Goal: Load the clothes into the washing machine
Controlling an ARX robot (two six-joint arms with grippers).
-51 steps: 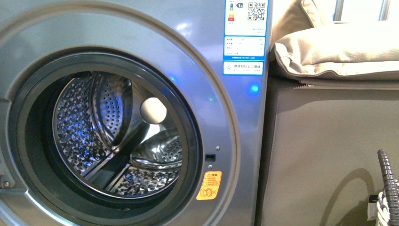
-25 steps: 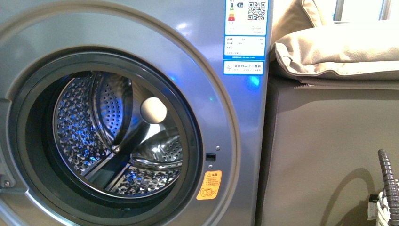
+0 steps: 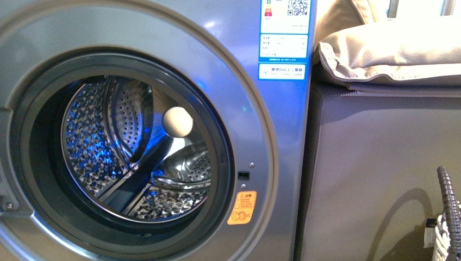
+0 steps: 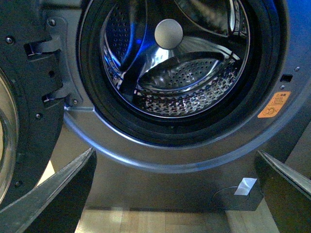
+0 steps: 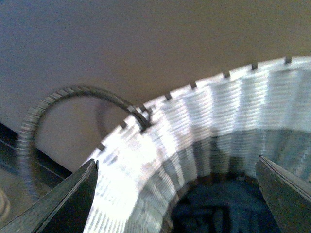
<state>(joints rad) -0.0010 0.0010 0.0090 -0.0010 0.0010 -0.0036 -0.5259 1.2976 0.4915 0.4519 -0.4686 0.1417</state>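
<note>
Clothes (image 5: 218, 211) inside woven basket (image 5: 204, 121)

Showing blurred: pale woven wicker basket (image 5: 209, 111). Lying inside that basket, being cropped at the edge: dark navy-blue fabric clothes (image 5: 218, 211).

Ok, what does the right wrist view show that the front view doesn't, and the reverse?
Only the right wrist view: dark blue clothes lying inside the woven basket, and the right tool, open and empty, pointed at them. Only the front view: the washing machine, no clothes in its drum, its yellow sticker, and the beige cushion. Both: the basket, its looped handle and the taupe cabinet behind.
</note>
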